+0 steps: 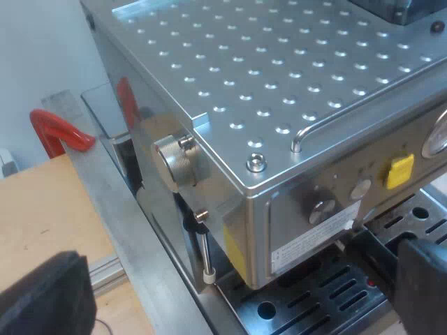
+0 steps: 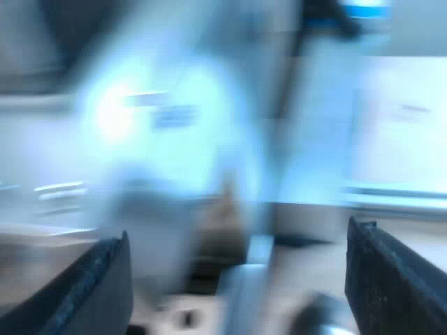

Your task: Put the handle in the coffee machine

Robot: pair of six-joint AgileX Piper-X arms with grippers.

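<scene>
Presently — left gripper (image 1: 241, 251) wide, empty, near drip tray (image 1: 328, 293) of coffee machine (image 1: 279, 91) | right gripper (image 2: 237, 234) wide, empty | handle insertion judged done.

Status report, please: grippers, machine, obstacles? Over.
Left gripper open, empty, near front corner of espresso machine. Right gripper open, empty. Steam wand hangs at its side, over drip tray.

espresso machine (image 1: 279, 105) cut off, bean hopper (image 1: 384, 8) mostly cropped, things past right hand (image 2: 237, 234) unrecognisable
</scene>
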